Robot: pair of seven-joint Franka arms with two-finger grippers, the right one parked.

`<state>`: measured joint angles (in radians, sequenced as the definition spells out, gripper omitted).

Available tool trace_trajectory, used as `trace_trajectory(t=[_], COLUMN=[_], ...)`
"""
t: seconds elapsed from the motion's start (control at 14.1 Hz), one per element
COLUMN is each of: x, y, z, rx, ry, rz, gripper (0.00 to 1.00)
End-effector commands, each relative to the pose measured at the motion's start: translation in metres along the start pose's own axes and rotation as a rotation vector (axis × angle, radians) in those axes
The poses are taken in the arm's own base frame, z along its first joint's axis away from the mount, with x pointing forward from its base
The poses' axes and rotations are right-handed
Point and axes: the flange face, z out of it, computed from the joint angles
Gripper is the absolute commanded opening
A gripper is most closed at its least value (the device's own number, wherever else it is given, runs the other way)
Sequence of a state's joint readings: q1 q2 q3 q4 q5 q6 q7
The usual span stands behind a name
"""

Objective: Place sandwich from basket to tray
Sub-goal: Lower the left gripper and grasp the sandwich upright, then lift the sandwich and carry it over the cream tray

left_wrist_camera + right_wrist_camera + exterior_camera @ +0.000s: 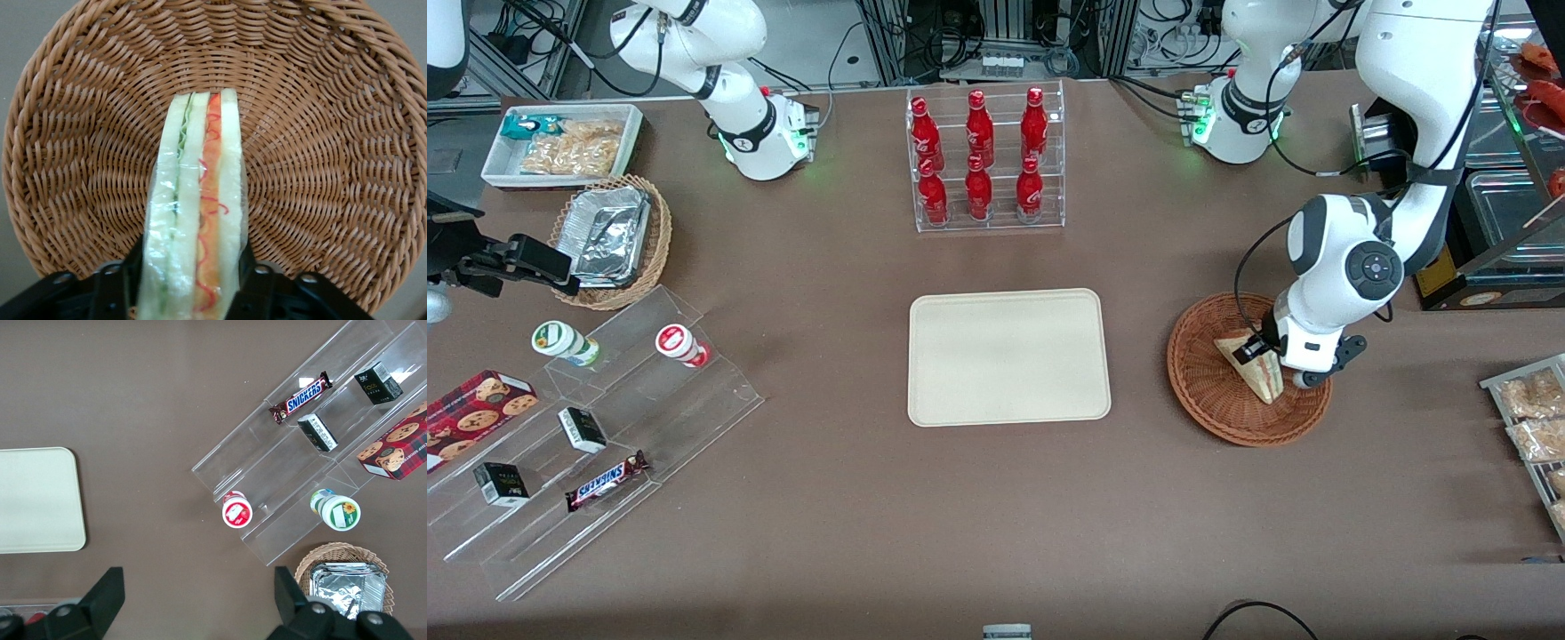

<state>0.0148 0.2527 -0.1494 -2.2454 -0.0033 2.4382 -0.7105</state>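
A wide table with a matte brown top [827,498] fills nearly the whole scene under even, soft light. Along its edge farthest from the front camera stand grey metal frames [1005,27] hung with tangled black cables [871,40].

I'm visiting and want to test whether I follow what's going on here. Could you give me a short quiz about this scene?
1. True or false: the sandwich already lies on the tray.
2. How many red bottles stand in the clear rack?
3. Where is the gripper? A) over the tray B) at the basket, its jaws either side of the sandwich C) by the Snickers bar

Key:
1. False; it is in the basket and the tray holds nothing.
2. Six.
3. B; the jaws press against the sandwich's two bread faces.
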Motion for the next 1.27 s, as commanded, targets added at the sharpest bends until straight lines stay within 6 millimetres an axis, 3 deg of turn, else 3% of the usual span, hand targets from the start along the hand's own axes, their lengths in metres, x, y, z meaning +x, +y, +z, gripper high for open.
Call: trace_trajectory(t=[0.0,0.21,0.49,0.64,0.85,1.06,1.2], x=[-0.003,0.002,0.016,0.005,-0.029,-0.066,-0.108], y=[0.001,0.01,0.064,0.1,0.155,0.213,0.252], z=[-0.011,-0.045,-0.098,-0.108,-0.104,-0.078,-0.056], rx=[0.009,-0.002,0.061,0.06,0.065,0.047,0.044], ry=[-0.003,0.023,-0.025,-0.034,-0.013,-0.045,-0.068], rz=[0.004,0.039,0.246,0.296,0.407,0.494,0.499], gripper=[0.07,0.05,0.07,0.07,0.06,0.05,0.05])
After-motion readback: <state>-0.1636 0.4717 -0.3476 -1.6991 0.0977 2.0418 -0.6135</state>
